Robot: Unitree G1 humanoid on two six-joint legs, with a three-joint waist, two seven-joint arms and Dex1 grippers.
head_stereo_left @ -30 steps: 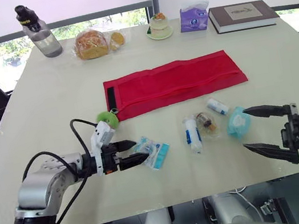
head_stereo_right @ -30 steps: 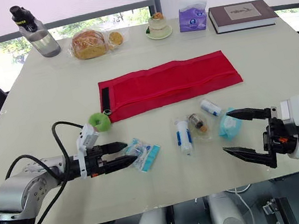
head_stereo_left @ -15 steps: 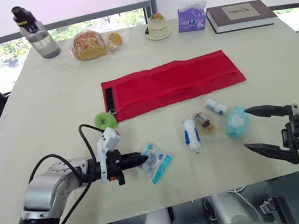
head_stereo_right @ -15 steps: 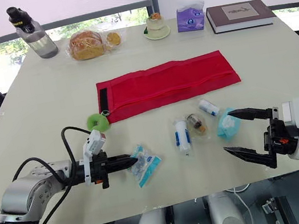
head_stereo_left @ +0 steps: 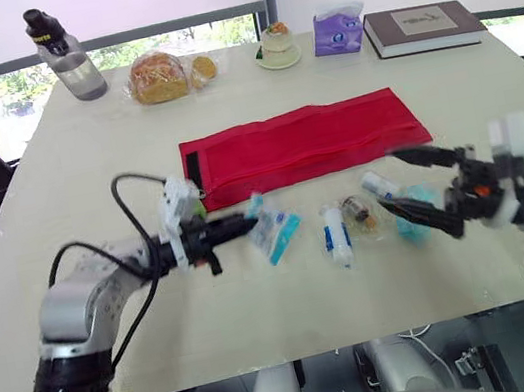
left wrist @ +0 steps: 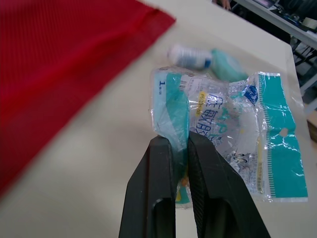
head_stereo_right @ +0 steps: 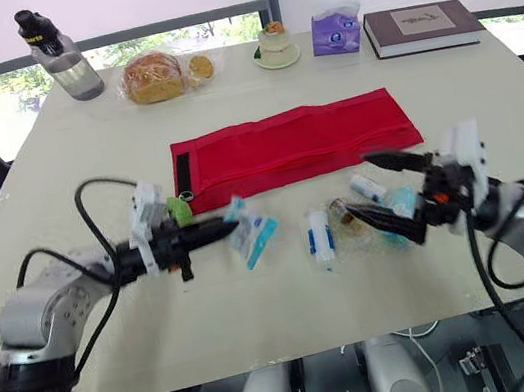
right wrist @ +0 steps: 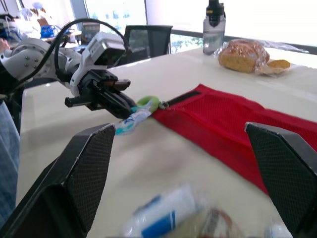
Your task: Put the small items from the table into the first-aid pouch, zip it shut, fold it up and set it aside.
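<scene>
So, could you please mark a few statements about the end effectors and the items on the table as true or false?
1. The left end effector is shut on the clear plastic packet with teal print. True.
2. The long red mesh pouch is folded up. False: it lies flat and unfolded on the pale table.
3. The right end effector is open. True.
4. The clear water bottle with a black cap stands next to the dark hardcover book. False: they sit at opposite far corners, the bottle on the robot's left and the book on its right.
</scene>
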